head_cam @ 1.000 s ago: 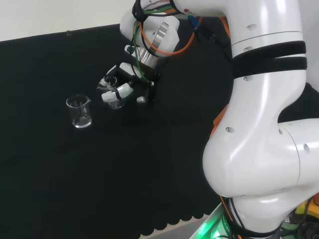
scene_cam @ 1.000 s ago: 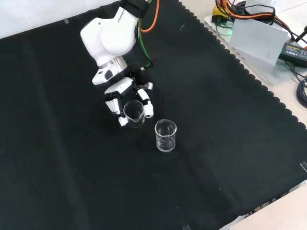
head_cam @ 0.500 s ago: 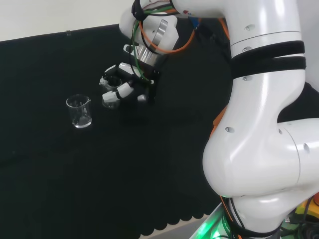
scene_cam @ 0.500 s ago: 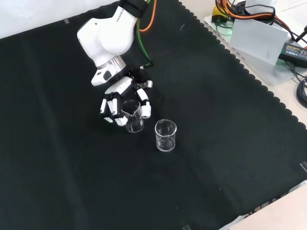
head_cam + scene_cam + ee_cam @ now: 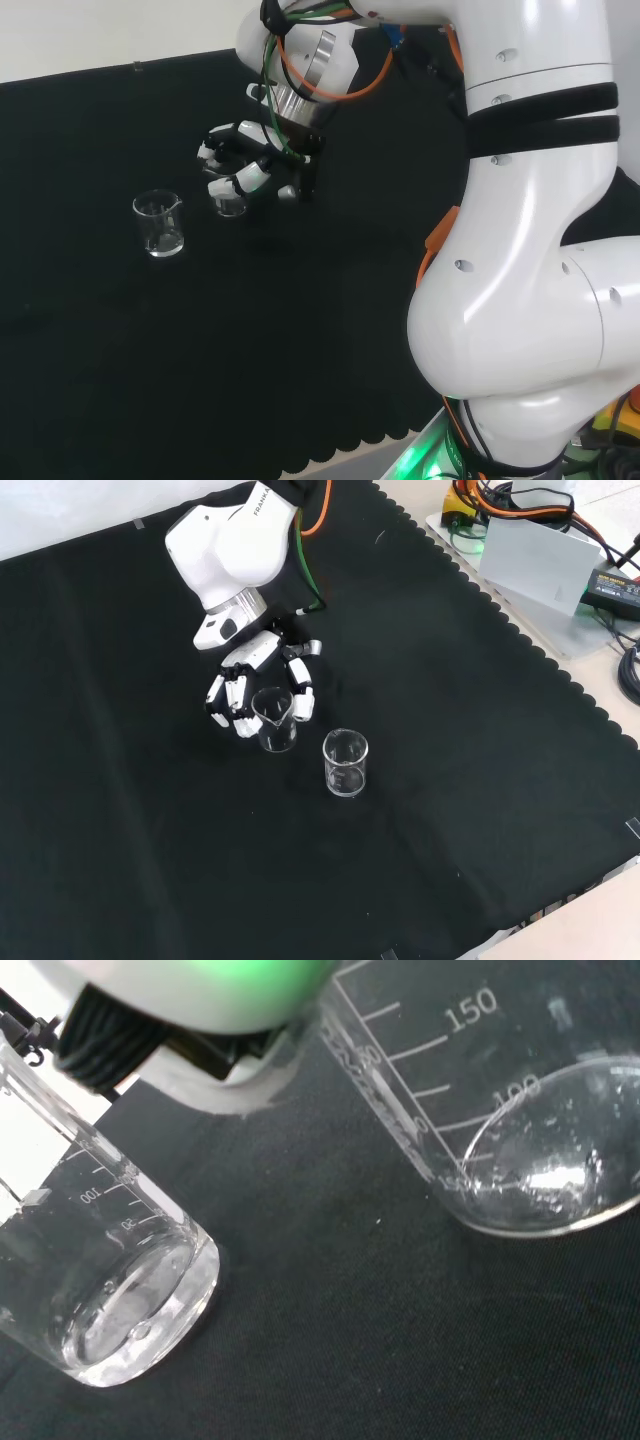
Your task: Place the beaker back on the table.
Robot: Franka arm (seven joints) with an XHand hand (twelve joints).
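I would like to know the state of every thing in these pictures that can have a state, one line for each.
Hand: open, fingers spread around the near beaker, not closed on it.
Beaker by the hand: upright on the cloth, looks empty.
Second beaker: upright on the cloth, apart from the hand, looks empty.
Black cloth: spread flat over the bench.
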